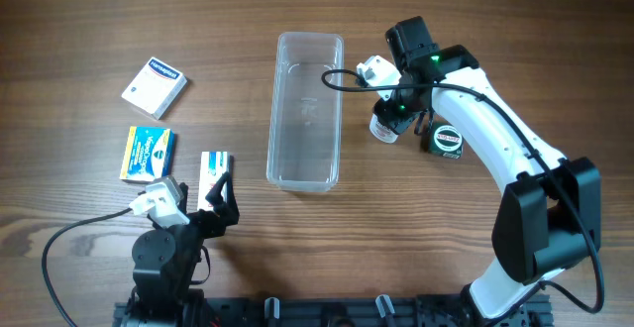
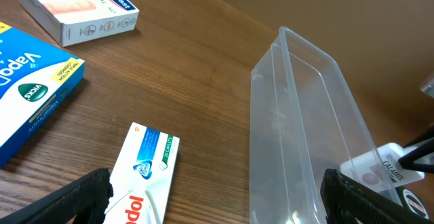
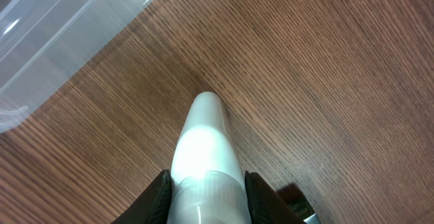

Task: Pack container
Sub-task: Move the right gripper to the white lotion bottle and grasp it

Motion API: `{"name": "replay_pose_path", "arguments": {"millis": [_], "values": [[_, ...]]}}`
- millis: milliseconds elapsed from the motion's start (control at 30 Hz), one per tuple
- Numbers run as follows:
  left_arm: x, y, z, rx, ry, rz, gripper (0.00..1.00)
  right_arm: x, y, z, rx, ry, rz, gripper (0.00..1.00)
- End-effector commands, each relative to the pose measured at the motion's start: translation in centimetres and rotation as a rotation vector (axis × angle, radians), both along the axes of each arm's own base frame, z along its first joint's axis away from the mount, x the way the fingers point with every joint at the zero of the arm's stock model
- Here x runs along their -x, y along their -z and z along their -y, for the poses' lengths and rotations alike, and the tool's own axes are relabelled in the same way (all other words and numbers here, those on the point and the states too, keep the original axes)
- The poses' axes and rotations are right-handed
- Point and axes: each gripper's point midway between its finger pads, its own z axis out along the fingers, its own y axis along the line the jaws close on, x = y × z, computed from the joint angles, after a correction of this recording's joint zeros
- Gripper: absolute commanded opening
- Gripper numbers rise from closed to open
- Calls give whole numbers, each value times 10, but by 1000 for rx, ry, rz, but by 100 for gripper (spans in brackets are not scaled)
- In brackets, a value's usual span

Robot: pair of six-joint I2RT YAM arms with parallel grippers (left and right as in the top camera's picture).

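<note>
Nearest the robot's base, the left claw (image 1: 220, 196) is hovering low over the counter (image 1: 79, 30) with its jaws spread wide and nothing between them. In the left wrist view its two dark fingertips (image 2: 85, 197) are sitting at opposite bottom corners of the frame. A white and blue carton (image 1: 213, 171) is lying flat just in front of that claw, one end reaching below the open jaws. Just to its left a blue and yellow box (image 1: 149, 154) is resting flat, and farther off a white box (image 1: 155, 86) is lying at an angle.

The container (image 1: 277, 109) is standing upright mid-counter, its long side running away from the base. It is holding nothing; the wood grain is showing through its clear floor.

To the right of the container, near its far half, the right claw (image 1: 391, 119) is pointing downward and clamping a white bottle (image 1: 384, 127). In the right wrist view the black fingers (image 3: 159, 197) are pressing the bottle's (image 3: 203, 149) sides, its rounded end aiming at the wood. I cannot tell whether that end is touching the counter. The bottle is staying outside the container, just beside its right wall. A dark squarish item (image 1: 446, 141) with a pale label is sitting just right of the bottle.
</note>
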Motion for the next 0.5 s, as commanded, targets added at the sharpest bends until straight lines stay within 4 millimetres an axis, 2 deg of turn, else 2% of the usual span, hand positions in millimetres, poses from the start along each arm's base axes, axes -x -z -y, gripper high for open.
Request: {"name": "replay_pose_path", "arguments": {"millis": [0,100,133,167,400,467], "values": [[0,0,0,-8,5,6,100,0,8,1,14,31,-18,22],[0,0,0,-8,5,6,100,-2,7,4,25,74,-11,25],[0,0,0,-8,4,6,100,-2,7,4,24,76,-11,38],[0,0,0,-8,5,6,100,-2,7,2,14,75,-15,41],[0,0,0,-8,5,6,99,0,7,-2,-12,96,-27,43],[0,0,0,-8,5,6,100,0,7,-2,-13,95,-27,46]]}}
